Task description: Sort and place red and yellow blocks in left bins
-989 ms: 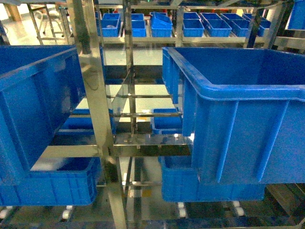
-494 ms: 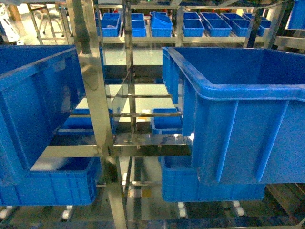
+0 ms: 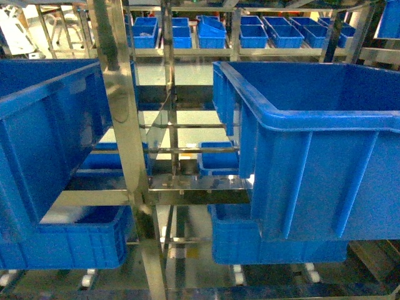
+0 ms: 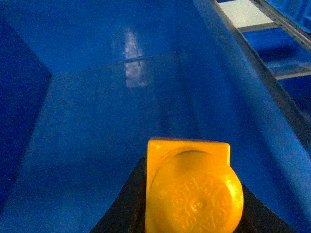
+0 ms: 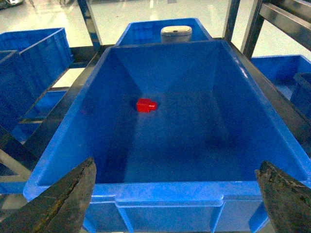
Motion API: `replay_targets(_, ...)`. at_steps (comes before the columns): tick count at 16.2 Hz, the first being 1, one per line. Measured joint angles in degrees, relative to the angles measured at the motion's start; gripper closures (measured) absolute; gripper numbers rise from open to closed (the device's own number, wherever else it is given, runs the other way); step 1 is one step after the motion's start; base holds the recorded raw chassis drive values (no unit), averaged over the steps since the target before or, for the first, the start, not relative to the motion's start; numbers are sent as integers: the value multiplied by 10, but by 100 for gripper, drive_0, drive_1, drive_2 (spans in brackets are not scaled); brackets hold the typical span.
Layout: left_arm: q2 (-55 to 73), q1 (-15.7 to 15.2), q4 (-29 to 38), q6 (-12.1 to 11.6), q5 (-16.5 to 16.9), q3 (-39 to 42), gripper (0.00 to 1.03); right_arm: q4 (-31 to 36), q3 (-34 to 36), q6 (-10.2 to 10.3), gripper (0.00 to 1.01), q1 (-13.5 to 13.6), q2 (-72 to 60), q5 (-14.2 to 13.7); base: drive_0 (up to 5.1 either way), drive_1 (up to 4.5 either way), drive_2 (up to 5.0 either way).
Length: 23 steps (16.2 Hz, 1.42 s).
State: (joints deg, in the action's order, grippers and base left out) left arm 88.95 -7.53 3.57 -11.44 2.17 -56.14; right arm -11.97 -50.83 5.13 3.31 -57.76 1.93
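The left gripper (image 4: 189, 213) clamps the yellow block (image 4: 192, 187) inside a blue bin (image 4: 97, 121); the right gripper (image 5: 175, 194), spread wide, hangs short of the red block (image 5: 145, 105).

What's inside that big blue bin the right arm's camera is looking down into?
A small red block lies on its side on the bin floor, toward the back left. Nothing else shows inside. The near wall hides the strip of floor closest to the camera.

Red brick (image 5: 145, 105) inside blue bin (image 5: 165, 189).
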Motion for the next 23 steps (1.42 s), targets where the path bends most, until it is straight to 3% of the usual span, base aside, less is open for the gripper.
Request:
replay_targets(2,110,-11,45,-56,-26,-77,76,0,0,0,3,0,0,0,0,0,0)
replay_targets(3,146,-13,49,-72,-26,-107,76,0,0,0,3,0,0,0,0,0,0)
replay_targets(12,262,-25,34,-124,-37,-210,76,0,0,0,3,0,0,0,0,0,0)
replay_targets(15,223,-28,22,-100,-19,-205,43,0,0,0,3,0,0,0,0,0,0)
replay_targets(18,114,-16,-22,-49,12,-161,5,0,0,0,3,0,0,0,0,0,0)
replay_targets(21,5,-7,-65,-40,44,-73,5,0,0,0,3,0,0,0,0,0,0)
replay_targets(23,-58,-18,-92,-39,64,-24,5,0,0,0,3,0,0,0,0,0,0)
